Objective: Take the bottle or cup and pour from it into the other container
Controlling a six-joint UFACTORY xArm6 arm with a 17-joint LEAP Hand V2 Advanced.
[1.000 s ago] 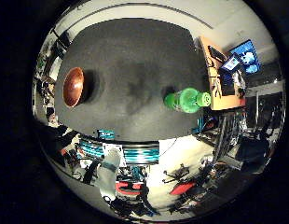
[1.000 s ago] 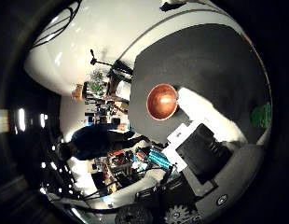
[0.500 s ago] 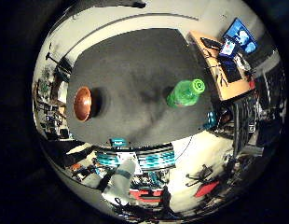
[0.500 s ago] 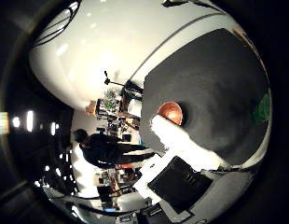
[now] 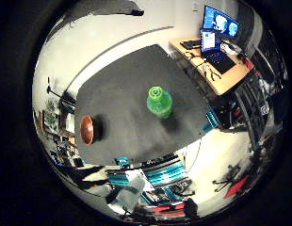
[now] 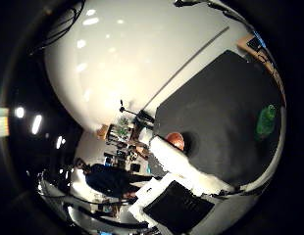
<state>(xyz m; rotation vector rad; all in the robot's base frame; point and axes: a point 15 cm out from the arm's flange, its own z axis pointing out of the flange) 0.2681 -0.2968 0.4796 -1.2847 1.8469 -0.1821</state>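
A green bottle stands upright on the dark table. A brown bowl sits on the same table, well away from the bottle and near a table edge. The right thumb side palm view also shows the bowl and the bottle, both small and far from the palm. My hand is high above the table. One white finger with a black block reaches straight across that view beside the bowl. It touches neither thing.
A wooden desk with monitors and a laptop stands beyond the table on the bottle's side. Cluttered shelves and equipment line the floor past the table's other edges. A white wall fills much of the thumb side view.
The whole picture has shifted and the table, bottle and bowl look smaller, so the hand has risen and turned. Bottle and bowl have not moved on the table.
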